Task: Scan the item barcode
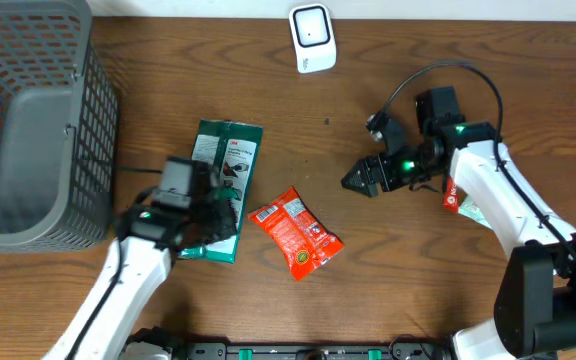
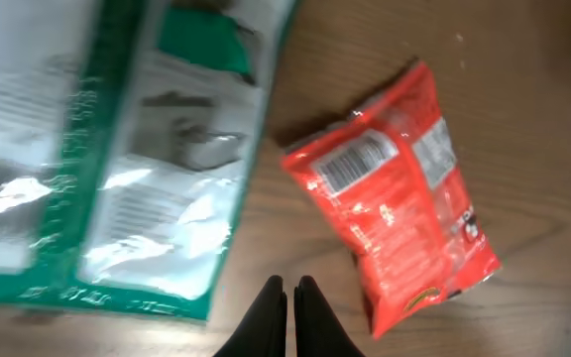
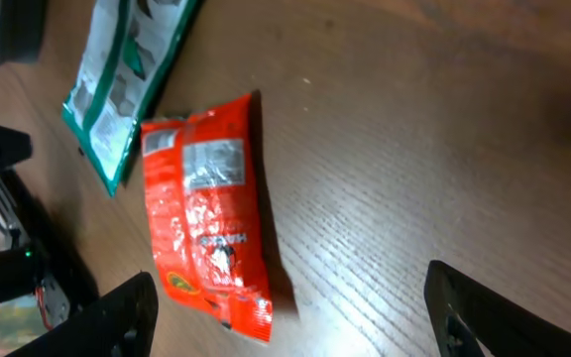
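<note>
In the middle of the table, the red snack bag [image 1: 297,234] lies barcode-up. The left claw [image 2: 289,290] is clenched on nothing, and the right claw [image 3: 290,309] is spread wide and empty. I'd pinch an edge and keep the barcode clear for the white scanner [image 1: 312,38].

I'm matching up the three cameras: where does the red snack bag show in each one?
Overhead: red snack bag just below centre.
Left wrist: right of centre, barcode up.
Right wrist: left of centre.
Shared landmark: the green package beside it in all three.
</note>
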### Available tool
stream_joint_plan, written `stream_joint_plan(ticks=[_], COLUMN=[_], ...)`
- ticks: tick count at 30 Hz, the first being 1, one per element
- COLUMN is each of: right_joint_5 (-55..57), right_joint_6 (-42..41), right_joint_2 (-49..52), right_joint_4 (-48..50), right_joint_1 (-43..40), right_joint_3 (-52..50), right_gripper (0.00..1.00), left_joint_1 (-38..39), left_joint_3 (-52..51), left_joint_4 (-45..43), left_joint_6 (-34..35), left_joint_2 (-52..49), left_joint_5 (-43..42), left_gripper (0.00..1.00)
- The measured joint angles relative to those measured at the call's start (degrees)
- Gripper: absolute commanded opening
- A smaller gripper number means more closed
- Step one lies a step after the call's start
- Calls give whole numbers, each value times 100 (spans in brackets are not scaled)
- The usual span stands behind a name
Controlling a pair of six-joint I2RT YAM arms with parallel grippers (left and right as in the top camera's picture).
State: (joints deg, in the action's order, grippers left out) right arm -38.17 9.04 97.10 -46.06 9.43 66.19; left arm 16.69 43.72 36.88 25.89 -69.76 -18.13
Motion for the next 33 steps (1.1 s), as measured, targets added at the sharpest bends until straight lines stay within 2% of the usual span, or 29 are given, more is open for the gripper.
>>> stream_joint_plan(ticks=[5,13,22,33], right_joint_5=[-192,-411,-452,-540], right_joint_6=[-85,-236,-820,-1670], right_joint_2=[0,0,0,251], right_joint_4=[356,721,1364,1912], right_joint_1=[11,170,393,1104], right_joint_3=[-446,-918,-1244,-1462], right_gripper=[82,79,77,75], left_joint_1=[577,743,743,743], left_joint_3=[-4,-7,-7,-7], left_joint_4=[-761,-1261,-1423,-1554], left_joint_6=[269,417,435,435], left_joint_2=[-828,-1770,-2096,-2096], left_joint_5=[-20,-44,-44,-17], left_gripper=[9,11,15,15])
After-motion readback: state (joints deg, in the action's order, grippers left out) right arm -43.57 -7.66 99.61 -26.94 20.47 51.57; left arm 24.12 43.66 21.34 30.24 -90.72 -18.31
